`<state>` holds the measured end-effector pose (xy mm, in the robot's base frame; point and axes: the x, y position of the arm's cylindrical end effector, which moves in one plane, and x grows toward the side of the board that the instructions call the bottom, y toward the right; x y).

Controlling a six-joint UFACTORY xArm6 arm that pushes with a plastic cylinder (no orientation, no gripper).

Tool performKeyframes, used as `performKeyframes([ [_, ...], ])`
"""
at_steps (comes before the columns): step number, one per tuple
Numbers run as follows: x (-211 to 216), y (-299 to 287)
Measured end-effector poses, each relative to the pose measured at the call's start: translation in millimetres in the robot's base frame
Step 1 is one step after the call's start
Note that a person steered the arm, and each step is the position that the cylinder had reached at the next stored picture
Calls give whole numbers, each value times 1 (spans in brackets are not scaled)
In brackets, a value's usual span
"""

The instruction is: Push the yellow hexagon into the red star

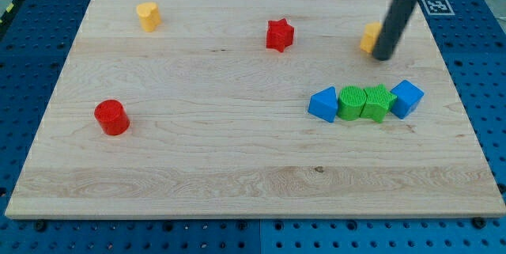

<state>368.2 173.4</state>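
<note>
Red cylinder block [111,117] lies nearest on the wooden tabletop [237,175]; my tip [383,56], a gripperless end effector holding nothing, touches the yellow hexagon block [368,38], right of the red star block [279,35].

My tip [383,56] touching yellow hexagon [368,38], red star [279,35] well apart

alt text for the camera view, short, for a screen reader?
My tip sits against the right side of the yellow hexagon near the wooden board's top right, with the red star farther left. Elsewhere: a yellow heart, a red cylinder, and a row of two blue and two green blocks.
</note>
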Motion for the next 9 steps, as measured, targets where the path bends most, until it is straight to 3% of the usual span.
performKeyframes([
  [1,-4,-54],
  [3,22,42],
  [4,7,108],
  [5,-22,113],
  [7,-25,-51],
  [8,-25,-62],
  [9,-29,-31],
])
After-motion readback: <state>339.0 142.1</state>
